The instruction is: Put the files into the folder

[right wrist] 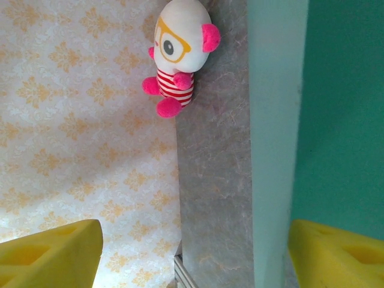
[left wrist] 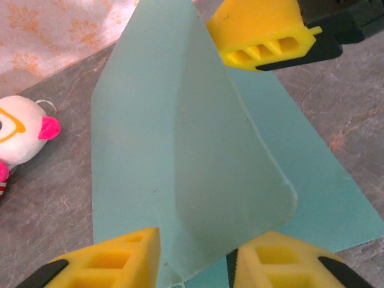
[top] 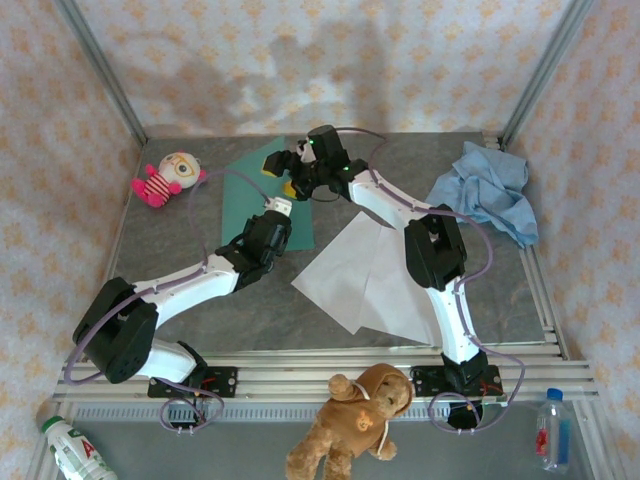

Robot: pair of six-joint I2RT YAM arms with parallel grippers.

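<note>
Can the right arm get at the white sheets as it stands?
Probably yes. The files lie flat and uncovered, partly under the right arm's own forearm. The right gripper, open and empty, is out by the folder, so it would have to pull back first.

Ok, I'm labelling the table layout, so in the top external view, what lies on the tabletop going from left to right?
pink striped doll → folder → files → light blue cloth
</note>
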